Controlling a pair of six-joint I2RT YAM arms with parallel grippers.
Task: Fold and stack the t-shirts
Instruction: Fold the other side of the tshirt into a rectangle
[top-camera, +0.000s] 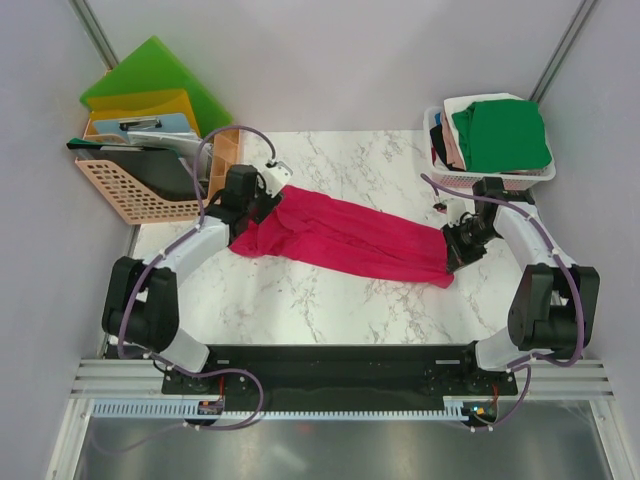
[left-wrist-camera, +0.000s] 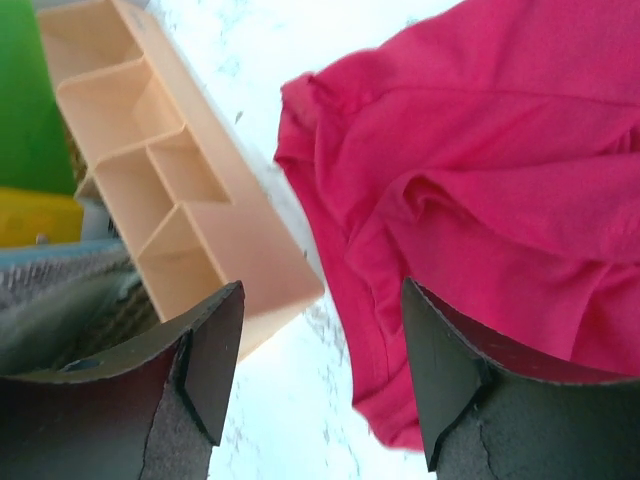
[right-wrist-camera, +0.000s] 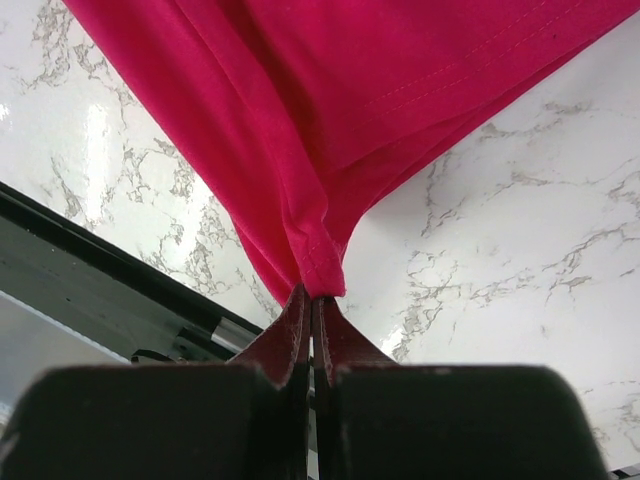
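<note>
The crimson-pink t-shirt (top-camera: 345, 238) lies stretched in a band across the marble table (top-camera: 330, 310), from upper left to right. My right gripper (top-camera: 457, 250) is shut on its right hem, and the cloth (right-wrist-camera: 330, 130) fans away from the pinched hem at the fingertips (right-wrist-camera: 300, 315). My left gripper (top-camera: 262, 205) hangs open over the shirt's left end; crumpled cloth (left-wrist-camera: 470, 170) lies between and beyond the jaws, nothing gripped. Other t-shirts, green (top-camera: 502, 135) on top with white, beige-pink and black beneath, are piled in a basket.
The white basket (top-camera: 440, 172) stands at the back right. A peach compartment tray (left-wrist-camera: 160, 190) lies close beside my left gripper. A peach mesh rack (top-camera: 130, 190) with green (top-camera: 160, 75) and yellow folders stands at the back left. The black arm rail (top-camera: 340, 365) runs along the near edge.
</note>
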